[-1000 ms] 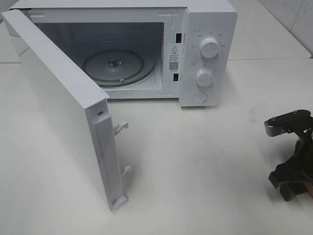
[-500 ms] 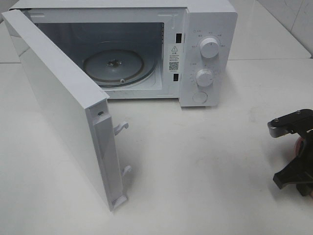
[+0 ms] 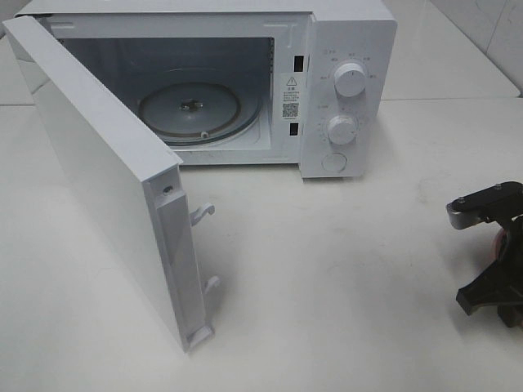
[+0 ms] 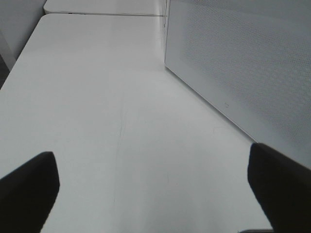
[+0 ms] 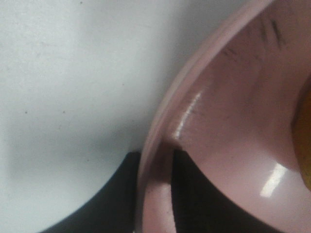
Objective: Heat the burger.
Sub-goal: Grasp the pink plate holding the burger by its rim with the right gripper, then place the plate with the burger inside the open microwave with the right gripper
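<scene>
White tabletop [image 3: 343, 269], open microwave [image 3: 359, 41], right pincer [image 5: 158, 194] gripping pink plate [image 5: 233, 121]

microwave [image 3: 351, 33] on table [image 3: 327, 269], behind | turntable [image 3: 192, 110] inside it | burger [image 5: 305, 145] on plate [image 5: 228, 111], right

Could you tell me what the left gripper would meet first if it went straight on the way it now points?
Probably only the white table, which fills the line between the left gripper's open fingers; the microwave door stands beside that path, though depth is unclear.
</scene>
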You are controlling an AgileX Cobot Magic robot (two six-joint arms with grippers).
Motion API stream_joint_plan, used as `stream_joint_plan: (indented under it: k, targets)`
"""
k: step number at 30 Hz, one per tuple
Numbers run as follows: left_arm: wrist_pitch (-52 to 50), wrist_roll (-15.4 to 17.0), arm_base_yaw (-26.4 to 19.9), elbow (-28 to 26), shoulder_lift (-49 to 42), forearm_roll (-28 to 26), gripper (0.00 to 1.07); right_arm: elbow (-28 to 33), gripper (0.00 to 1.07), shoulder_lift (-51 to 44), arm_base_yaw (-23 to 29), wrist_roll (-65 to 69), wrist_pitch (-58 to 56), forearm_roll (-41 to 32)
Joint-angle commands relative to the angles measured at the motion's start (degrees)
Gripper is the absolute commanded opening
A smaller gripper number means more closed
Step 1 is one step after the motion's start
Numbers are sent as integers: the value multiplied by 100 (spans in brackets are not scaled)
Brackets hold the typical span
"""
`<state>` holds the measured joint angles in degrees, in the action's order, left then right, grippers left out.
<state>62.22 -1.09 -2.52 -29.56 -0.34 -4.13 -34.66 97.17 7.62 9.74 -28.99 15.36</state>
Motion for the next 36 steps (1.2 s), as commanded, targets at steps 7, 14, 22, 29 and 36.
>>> stream_joint_plan:
  k: [7, 14, 22, 29, 36]
  targets:
    - [-74, -11, -23, 0, -86, 11, 98, 29, 0, -338, 195, 877, -378, 768]
    - [-74, -11, -23, 0, -86, 11, 98, 29, 0, -630, 195, 1197, -584, 1083]
    - [-74, -11, -23, 0, -86, 11, 98, 46, 0, -785, 556, 1627, -945, 1536]
    - [-74, -11, -23, 0, -86, 11, 98, 40, 0, -814, 980, 2160, -1266, 2005]
    - [-74, -11, -23, 0, -86, 11, 98, 34, 0, -1106, 1329, 2194, -1570, 2120]
